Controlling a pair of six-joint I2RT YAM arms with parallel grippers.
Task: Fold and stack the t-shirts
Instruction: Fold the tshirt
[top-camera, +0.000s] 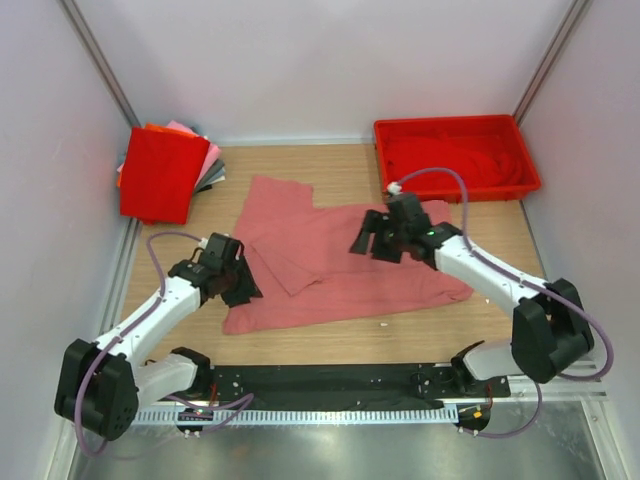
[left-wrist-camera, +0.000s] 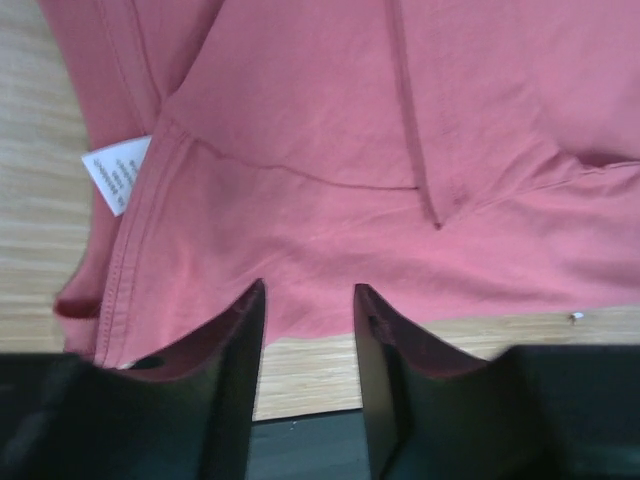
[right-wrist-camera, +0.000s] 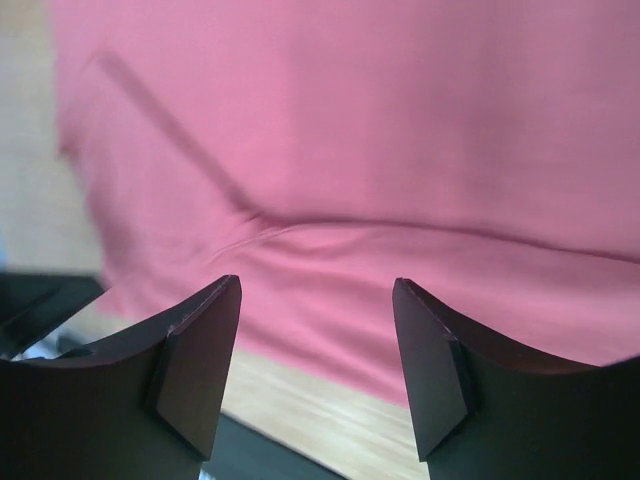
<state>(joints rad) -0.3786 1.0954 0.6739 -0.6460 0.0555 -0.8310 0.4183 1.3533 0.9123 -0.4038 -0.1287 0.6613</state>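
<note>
One dusty salmon-pink soft cloth t-shirt (top-camera: 340, 265) is lying rumpled at the middle of the tabletop (top-camera: 350, 172), looking light and limp, best pinched at its edge corners. The left end effector (left-wrist-camera: 310, 290) is hovering narrowly parted over its near-left edge; the right end effector (right-wrist-camera: 318, 285) is gaping wide above it.

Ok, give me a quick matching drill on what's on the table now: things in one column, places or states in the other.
1 salmon t-shirt
2 folded stack
3 red tray
4 right pincer

A far right corner
B open, over the salmon cloth
C far left corner
D spread out in the middle

Pairs: 1-D, 2-C, 3-A, 4-B
</note>
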